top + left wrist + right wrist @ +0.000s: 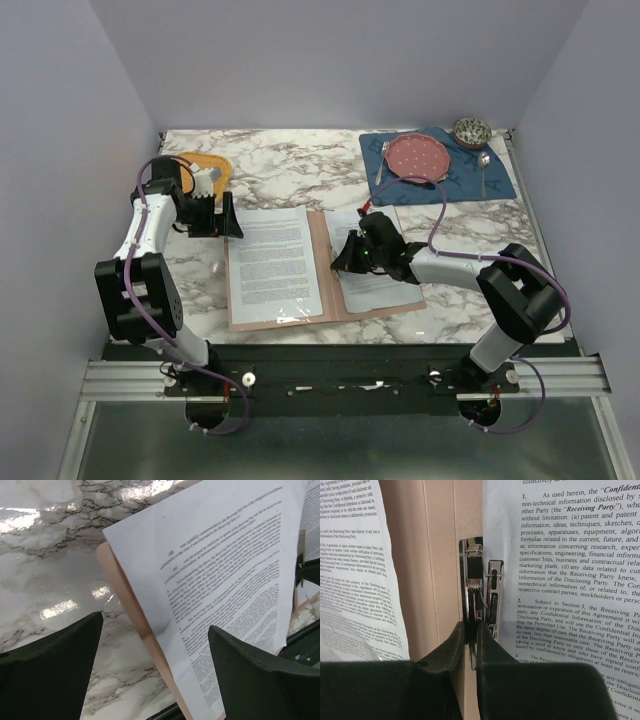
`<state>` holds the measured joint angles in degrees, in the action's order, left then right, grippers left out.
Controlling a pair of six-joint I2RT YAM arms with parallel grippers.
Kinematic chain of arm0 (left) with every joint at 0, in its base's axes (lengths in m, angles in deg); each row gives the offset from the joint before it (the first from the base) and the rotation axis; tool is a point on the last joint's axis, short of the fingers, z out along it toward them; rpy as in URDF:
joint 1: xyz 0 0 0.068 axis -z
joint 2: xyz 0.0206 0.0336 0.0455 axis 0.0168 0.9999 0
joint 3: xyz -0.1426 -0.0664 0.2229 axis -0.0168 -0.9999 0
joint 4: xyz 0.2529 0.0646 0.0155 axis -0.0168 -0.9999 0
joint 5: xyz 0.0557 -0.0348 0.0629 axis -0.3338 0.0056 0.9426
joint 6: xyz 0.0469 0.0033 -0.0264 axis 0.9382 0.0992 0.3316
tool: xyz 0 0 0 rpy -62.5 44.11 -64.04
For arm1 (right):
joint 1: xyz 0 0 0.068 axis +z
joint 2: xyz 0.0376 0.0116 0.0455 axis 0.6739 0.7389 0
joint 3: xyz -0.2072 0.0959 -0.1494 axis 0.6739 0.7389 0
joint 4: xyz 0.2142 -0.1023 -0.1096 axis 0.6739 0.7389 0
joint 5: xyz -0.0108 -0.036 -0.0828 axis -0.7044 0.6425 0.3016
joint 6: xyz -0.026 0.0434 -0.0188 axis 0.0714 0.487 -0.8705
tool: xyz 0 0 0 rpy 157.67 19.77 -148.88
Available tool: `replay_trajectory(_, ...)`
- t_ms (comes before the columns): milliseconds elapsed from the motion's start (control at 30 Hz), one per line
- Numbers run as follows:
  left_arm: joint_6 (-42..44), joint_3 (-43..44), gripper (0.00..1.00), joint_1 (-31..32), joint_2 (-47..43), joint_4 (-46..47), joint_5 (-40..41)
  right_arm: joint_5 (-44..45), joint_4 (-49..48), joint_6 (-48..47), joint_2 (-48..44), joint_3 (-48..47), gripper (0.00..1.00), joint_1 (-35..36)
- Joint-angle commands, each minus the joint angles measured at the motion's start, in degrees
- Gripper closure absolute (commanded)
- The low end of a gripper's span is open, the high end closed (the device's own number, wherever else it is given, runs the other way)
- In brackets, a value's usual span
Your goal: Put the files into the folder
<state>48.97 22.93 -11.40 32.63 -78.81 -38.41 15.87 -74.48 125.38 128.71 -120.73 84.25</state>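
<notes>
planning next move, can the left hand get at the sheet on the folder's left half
Probably yes: left hand hangs open beside the left sheet, nothing on it; right hand holds the clip.

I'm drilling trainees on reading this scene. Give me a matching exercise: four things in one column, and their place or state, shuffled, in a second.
Things:
1. left gripper
2. right gripper
3. pink plate
4. left sheet

Place or state:
a. on the blue placemat
b. lying on the left half of the folder
c. fingers closed on the metal clip
d. open, near the folder's left edge

Pairs: 1-d, 2-c, 3-a, 4-b
</notes>
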Motion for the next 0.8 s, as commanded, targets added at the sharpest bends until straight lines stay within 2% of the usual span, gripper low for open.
replay_trajectory(0,1.44,1.33,0.01,-0.11,2.05,-1.45,-10.1,-2.16,-2.35,1.69,0.14,-0.96,0.99,-0.23)
replay_trajectory(200,2.49,0.8,0.01,-0.2,3.45,-2.34,-11.87,-2.43,-2.35,2.13,1.19,-2.19,0.99,-0.14)
replay_trajectory(400,4.08,1.77,0.01,-0.37,2.23,-2.78,-4.5,-2.25,-2.09,2.05,0.93,-1.75,0.99,-0.49)
replay_trajectory(767,5.83,-0.86,0.01,-0.37,-1.2,-2.69,-0.62,-2.78,-2.18,2.13,1.63,-1.58,0.99,-0.93)
